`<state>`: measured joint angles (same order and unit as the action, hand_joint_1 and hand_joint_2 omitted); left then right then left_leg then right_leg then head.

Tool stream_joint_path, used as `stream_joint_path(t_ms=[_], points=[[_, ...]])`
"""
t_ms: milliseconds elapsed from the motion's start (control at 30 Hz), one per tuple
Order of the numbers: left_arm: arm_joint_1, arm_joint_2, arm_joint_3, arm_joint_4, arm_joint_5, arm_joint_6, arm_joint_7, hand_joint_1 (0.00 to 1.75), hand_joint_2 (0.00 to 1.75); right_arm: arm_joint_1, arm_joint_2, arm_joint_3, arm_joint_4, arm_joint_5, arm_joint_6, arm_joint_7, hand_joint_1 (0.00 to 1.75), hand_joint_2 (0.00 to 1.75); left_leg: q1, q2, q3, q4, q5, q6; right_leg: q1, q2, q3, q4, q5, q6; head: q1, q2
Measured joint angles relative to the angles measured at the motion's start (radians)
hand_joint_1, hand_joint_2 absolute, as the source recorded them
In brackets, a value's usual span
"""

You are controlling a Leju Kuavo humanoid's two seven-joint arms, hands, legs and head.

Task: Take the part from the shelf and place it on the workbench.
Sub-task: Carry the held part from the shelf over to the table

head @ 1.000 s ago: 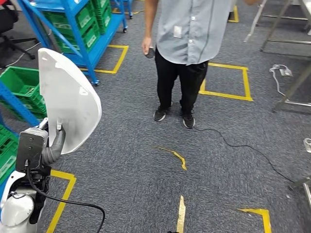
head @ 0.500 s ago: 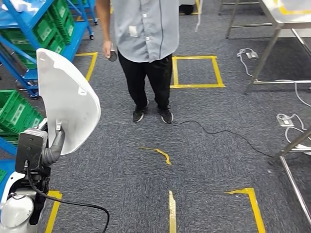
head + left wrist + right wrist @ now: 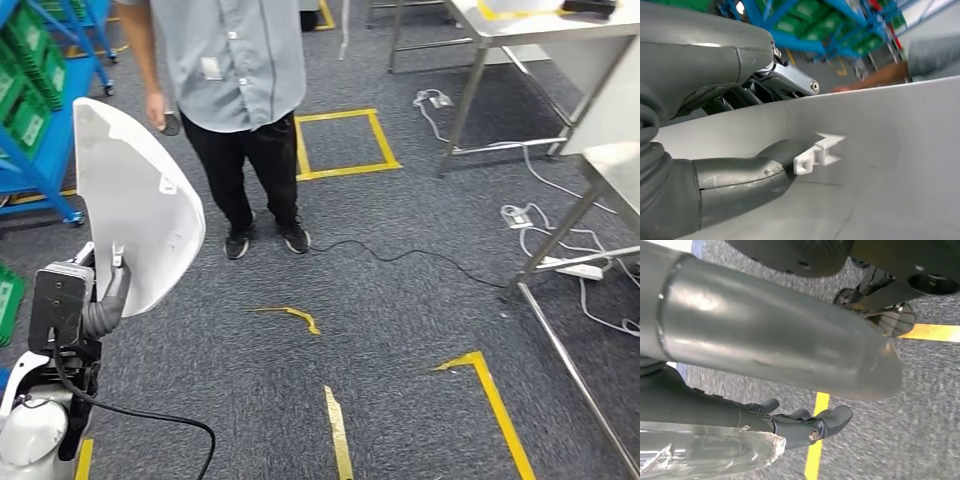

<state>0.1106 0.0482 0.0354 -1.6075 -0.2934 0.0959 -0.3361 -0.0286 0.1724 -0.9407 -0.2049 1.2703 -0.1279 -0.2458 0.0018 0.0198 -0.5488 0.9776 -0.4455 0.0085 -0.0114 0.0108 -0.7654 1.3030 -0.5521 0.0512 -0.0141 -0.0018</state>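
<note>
The part [image 3: 136,210] is a large white curved panel, held upright at the lower left of the head view. My left hand [image 3: 106,300] grips its lower edge, with the thumb [image 3: 742,175] pressed on the panel's face [image 3: 885,150] beside a small white clip [image 3: 819,152]. The blue shelf [image 3: 34,130] with green bins stands at the far left. The metal workbench [image 3: 528,20] stands at the upper right, with another table edge [image 3: 611,170] nearer. My right hand [image 3: 798,422] hangs over the carpet with its fingers apart, holding nothing.
A person [image 3: 226,60] in a grey shirt stands ahead on the carpet, holding a small dark object. A black cable [image 3: 407,255] crosses the floor. A power strip [image 3: 570,268] and cords lie under the right table. Yellow tape squares [image 3: 343,145] mark the floor.
The camera has turned to the right: shelf and person slid left in the picture and the workbench came into view. The panel stays in my left hand.
</note>
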Motion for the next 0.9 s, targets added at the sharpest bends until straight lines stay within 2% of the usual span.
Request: stream_joint_path(t_ms=[33, 67, 100, 133, 200, 233, 300, 367, 433, 467, 500, 533, 567, 600, 667, 700, 733, 800, 833, 867, 900], points=[[0.0, 0.0, 0.0, 0.0, 0.0, 0.0, 0.0, 1.75, 1.75, 0.001, 0.0, 0.0, 0.0, 0.0, 0.0, 0.0, 0.0, 0.0, 0.0, 0.015, 0.0, 0.0, 0.0, -0.001, 0.0, -0.003, 0.005, 0.003, 0.006, 0.002, 0.0, 0.0], [0.0, 0.0, 0.0, 0.0, 0.0, 0.0, 0.0, 1.75, 1.75, 0.001, 0.0, 0.0, 0.0, 0.0, 0.0, 0.0, 0.0, 0.0, 0.0, 0.028, 0.001, 0.0, -0.001, -0.002, 0.0, -0.008, 0.028, -0.031, 0.027, 0.002, 0.0, 0.0], [0.0, 0.0, 0.0, 0.0, 0.0, 0.0, 0.0, 1.75, 1.75, 0.001, 0.0, 0.0, 0.0, 0.0, 0.0, 0.0, 0.0, 0.0, 0.0, 0.04, 0.003, 0.001, -0.003, -0.004, 0.0, -0.019, 0.069, -0.098, 0.056, 0.002, 0.0, 0.0], [-0.001, -0.001, 0.0, 0.0, 0.0, 0.0, 0.0, 1.75, 1.75, 0.001, 0.0, 0.0, 0.0, 0.0, 0.0, 0.0, 0.0, 0.0, -0.002, 0.051, 0.004, 0.003, -0.006, -0.008, 0.002, -0.04, 0.11, -0.169, 0.078, 0.0, 0.0, 0.0], [-0.002, 0.0, 0.0, 0.0, 0.0, 0.0, 0.001, 1.75, 1.75, -0.001, 0.0, 0.0, 0.0, 0.0, 0.0, 0.0, 0.0, 0.0, -0.007, 0.069, 0.007, 0.008, -0.01, -0.018, 0.004, -0.067, 0.162, -0.256, 0.101, -0.01, -0.002, 0.0], [-0.002, 0.0, 0.0, 0.0, 0.0, 0.0, 0.001, 1.75, 1.75, -0.002, 0.0, 0.0, 0.0, 0.0, 0.0, 0.0, 0.0, 0.0, -0.009, 0.077, 0.007, 0.01, -0.011, -0.023, 0.006, -0.069, 0.166, -0.265, 0.102, -0.016, -0.003, 0.0], [-0.004, -0.001, 0.0, 0.0, 0.0, 0.0, 0.001, 1.75, 1.75, -0.001, 0.0, 0.0, 0.0, 0.0, 0.0, 0.0, 0.0, 0.0, -0.006, 0.087, 0.007, 0.011, -0.013, -0.033, 0.006, -0.046, 0.162, -0.265, 0.108, -0.028, -0.004, 0.0], [-0.005, -0.001, -0.001, -0.001, 0.0, 0.0, 0.001, 1.75, 1.75, -0.001, 0.0, -0.001, 0.0, 0.0, 0.0, 0.0, 0.0, 0.0, -0.001, 0.053, -0.007, 0.045, -0.042, -0.043, 0.002, -0.025, 0.159, -0.268, 0.114, -0.039, -0.005, 0.0], [-0.004, 0.0, -0.001, -0.001, 0.0, 0.0, 0.002, 1.75, 1.75, -0.002, 0.0, -0.001, 0.0, 0.0, 0.0, -0.001, 0.0, 0.0, 0.002, 0.004, -0.057, 0.156, -0.105, -0.049, -0.001, -0.003, 0.157, -0.269, 0.117, -0.046, -0.008, 0.0], [-0.003, 0.0, 0.0, -0.001, 0.0, 0.0, 0.002, 1.75, 1.75, -0.003, 0.0, -0.001, 0.0, 0.0, 0.0, -0.002, 0.0, 0.0, 0.002, -0.007, -0.091, 0.227, -0.134, -0.051, -0.001, 0.009, 0.156, -0.269, 0.118, -0.047, -0.009, 0.0], [-0.002, 0.0, 0.0, -0.001, 0.0, 0.0, 0.002, 1.75, 1.75, -0.003, 0.0, -0.001, 0.0, 0.0, 0.0, -0.002, 0.0, 0.0, 0.002, -0.011, -0.117, 0.279, -0.149, -0.051, -0.001, 0.023, 0.155, -0.269, 0.119, -0.048, -0.01, 0.0], [-0.001, 0.0, 0.0, -0.001, 0.0, 0.0, 0.002, 1.75, 1.75, -0.002, 0.0, -0.001, 0.0, 0.0, 0.0, -0.003, 0.0, 0.0, 0.002, -0.013, -0.13, 0.3, -0.146, -0.049, 0.0, 0.036, 0.154, -0.269, 0.12, -0.048, -0.01, 0.0], [-0.001, 0.0, 0.0, -0.001, 0.0, 0.0, 0.003, 1.75, 1.75, -0.002, 0.0, -0.001, 0.0, 0.0, 0.0, -0.003, 0.0, 0.0, 0.002, -0.016, -0.124, 0.283, -0.124, -0.047, 0.0, 0.05, 0.154, -0.269, 0.121, -0.048, -0.01, 0.0], [-0.002, 0.0, 0.0, -0.001, 0.0, 0.0, 0.003, 1.75, 1.75, -0.001, 0.0, -0.001, 0.0, 0.0, 0.0, -0.003, 0.0, 0.0, 0.003, -0.023, -0.099, 0.231, -0.088, -0.045, -0.001, 0.064, 0.155, -0.269, 0.122, -0.046, -0.01, 0.0], [-0.002, 0.0, 0.0, -0.001, 0.0, 0.0, 0.003, 1.75, 1.75, -0.002, 0.001, -0.001, 0.0, 0.0, 0.0, -0.004, 0.0, 0.0, 0.009, -0.071, -0.034, 0.094, -0.029, -0.04, -0.002, 0.092, 0.152, -0.267, 0.126, -0.039, -0.01, 0.0], [-0.003, 0.0, 0.0, -0.001, 0.0, 0.0, 0.003, 1.75, 1.75, -0.003, 0.001, -0.001, 0.0, 0.0, 0.0, -0.004, 0.0, 0.0, 0.011, -0.093, -0.012, 0.045, -0.016, -0.039, -0.002, 0.104, 0.147, -0.267, 0.129, -0.033, -0.009, 0.0], [-0.003, 0.0, 0.0, -0.001, 0.0, 0.0, 0.004, 1.75, 1.75, -0.004, 0.001, -0.001, 0.0, 0.0, 0.0, -0.005, 0.0, 0.0, 0.011, -0.107, -0.002, 0.02, -0.014, -0.036, -0.004, 0.115, 0.142, -0.268, 0.133, -0.027, -0.009, 0.0], [-0.005, 0.0, 0.0, -0.001, 0.0, -0.001, 0.005, 1.75, 1.75, 0.0, 0.001, -0.001, 0.0, 0.0, 0.0, -0.005, 0.0, 0.0, 0.009, -0.093, -0.002, 0.011, -0.011, -0.027, -0.008, 0.135, 0.131, -0.275, 0.142, -0.012, -0.009, 0.0], [-0.007, -0.001, 0.0, -0.001, 0.0, -0.001, 0.005, 1.75, 1.75, 0.003, 0.001, -0.001, 0.0, 0.0, 0.0, -0.005, 0.0, 0.0, 0.009, -0.081, -0.002, 0.007, -0.007, -0.02, -0.008, 0.126, 0.124, -0.272, 0.139, -0.007, -0.008, 0.0], [-0.009, -0.002, 0.0, -0.001, 0.0, -0.002, 0.005, 1.75, 1.75, 0.005, 0.001, -0.001, 0.0, 0.0, 0.001, -0.005, 0.0, 0.0, 0.008, -0.067, -0.001, 0.004, -0.004, -0.013, -0.005, 0.102, 0.111, -0.252, 0.124, -0.003, -0.006, 0.0], [-0.009, -0.002, 0.0, -0.001, 0.0, -0.003, 0.005, 1.75, 1.75, 0.006, 0.001, -0.001, 0.0, 0.0, 0.001, -0.005, 0.0, 0.0, 0.008, -0.052, 0.0, 0.0, -0.002, -0.007, -0.002, 0.07, 0.09, -0.211, 0.097, -0.001, -0.004, 0.0]])
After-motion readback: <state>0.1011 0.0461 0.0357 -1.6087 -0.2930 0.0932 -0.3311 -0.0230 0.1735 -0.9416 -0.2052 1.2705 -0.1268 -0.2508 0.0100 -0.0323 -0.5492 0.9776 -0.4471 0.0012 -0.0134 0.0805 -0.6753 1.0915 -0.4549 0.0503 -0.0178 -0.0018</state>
